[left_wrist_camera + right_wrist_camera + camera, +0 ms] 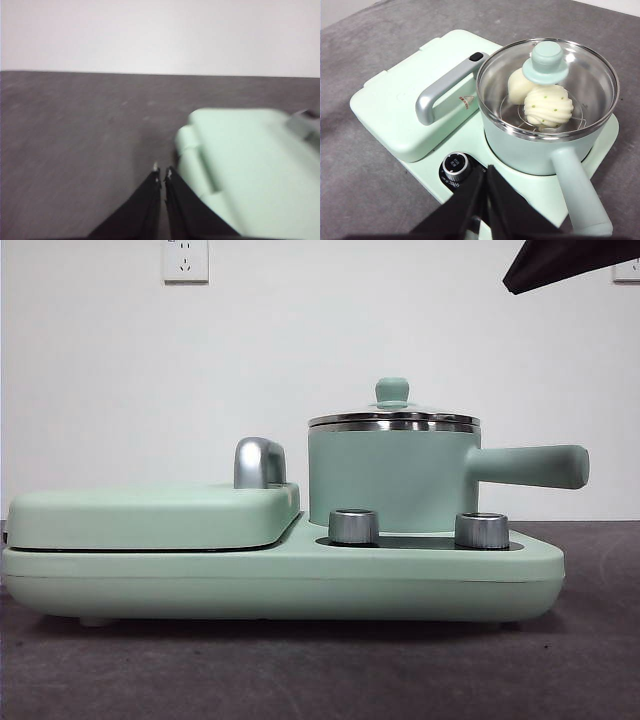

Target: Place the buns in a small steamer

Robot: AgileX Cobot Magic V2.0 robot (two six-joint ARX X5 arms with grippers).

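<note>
Small mint-green steamer upright on the right half of a mint-green cooker base, long green handle pointing sideways, glass lid with green knob seated on the steel rim. Inside, seen through the lid from the right wrist: both buns on a wire rack, the ridged swirl bun with green flecks nearer the handle, the smooth cream bun touching it behind, partly hidden by the knob. Beside the steamer, a flat green griddle cover with a silver handle, closed. Two silver dials on the base front below the steamer. Right gripper above the base's front edge near one dial, fingers pressed together, holding nothing. Left gripper well above the grey counter, just beside the griddle end of the base, fingers closed and empty. In the front view, only a dark arm tip at the top right corner.
</note>
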